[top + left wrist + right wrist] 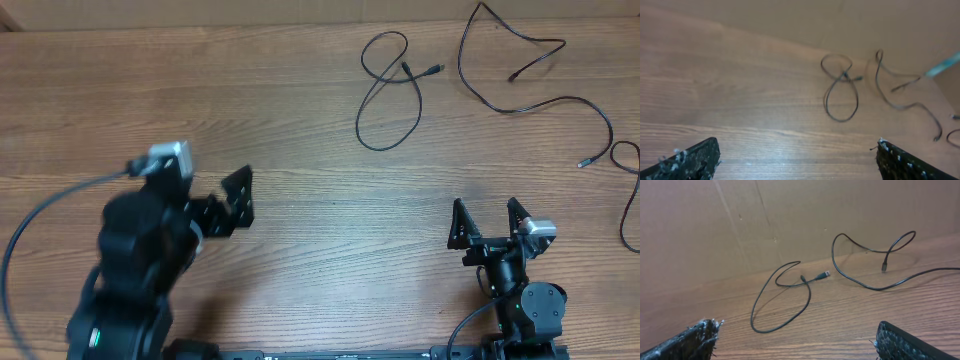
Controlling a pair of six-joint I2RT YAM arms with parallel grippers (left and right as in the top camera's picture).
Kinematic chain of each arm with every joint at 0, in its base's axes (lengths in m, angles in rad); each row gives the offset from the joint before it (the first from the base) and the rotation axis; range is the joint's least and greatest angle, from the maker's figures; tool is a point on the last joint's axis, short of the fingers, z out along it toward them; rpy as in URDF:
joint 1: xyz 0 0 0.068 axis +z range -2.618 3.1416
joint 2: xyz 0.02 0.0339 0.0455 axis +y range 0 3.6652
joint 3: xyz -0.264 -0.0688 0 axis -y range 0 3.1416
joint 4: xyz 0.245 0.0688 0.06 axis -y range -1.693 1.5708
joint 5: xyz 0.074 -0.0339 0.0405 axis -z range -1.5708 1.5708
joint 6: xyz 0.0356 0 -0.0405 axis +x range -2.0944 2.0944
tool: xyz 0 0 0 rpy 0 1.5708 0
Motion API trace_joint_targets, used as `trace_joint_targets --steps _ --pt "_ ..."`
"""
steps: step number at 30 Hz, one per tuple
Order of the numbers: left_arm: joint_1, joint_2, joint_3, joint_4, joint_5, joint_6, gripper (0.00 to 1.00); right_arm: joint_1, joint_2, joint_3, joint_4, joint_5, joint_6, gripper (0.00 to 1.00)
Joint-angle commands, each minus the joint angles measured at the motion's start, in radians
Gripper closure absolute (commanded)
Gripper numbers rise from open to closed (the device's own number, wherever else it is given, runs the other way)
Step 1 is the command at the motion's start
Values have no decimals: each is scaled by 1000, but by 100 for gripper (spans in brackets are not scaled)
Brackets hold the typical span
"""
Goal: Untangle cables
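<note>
I see the thin black looped cable (378, 148) lying loose on the brown wooden desk (300, 250). A longer, wavy thin black cable (510, 111) lies just right of that loop, not touching it. Both pincers are well apart from the loop, toward the arm bases. The left pincer (232, 203) is spread wide and empty, and so is the right pincer (488, 222).

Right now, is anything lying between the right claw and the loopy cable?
No. The overhead view shows only bare wooden table between the right gripper and the looped cable; the right wrist view agrees.
</note>
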State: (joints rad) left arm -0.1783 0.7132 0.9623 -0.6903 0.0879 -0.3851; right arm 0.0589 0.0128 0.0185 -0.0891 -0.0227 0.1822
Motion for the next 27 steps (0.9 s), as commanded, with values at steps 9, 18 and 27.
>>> trace_joint_targets --steps 9,18,27 --pt "-6 -150 -19 -131 -62 -4 1 -3 -10 -11 7 -4 3 0" --pt "-6 -146 -19 -244 -55 -4 0 -3 -10 -11 7 -4 3 0" --pt "-5 -147 -19 -368 -55 -4 0 -3 -10 -11 7 -4 3 0"
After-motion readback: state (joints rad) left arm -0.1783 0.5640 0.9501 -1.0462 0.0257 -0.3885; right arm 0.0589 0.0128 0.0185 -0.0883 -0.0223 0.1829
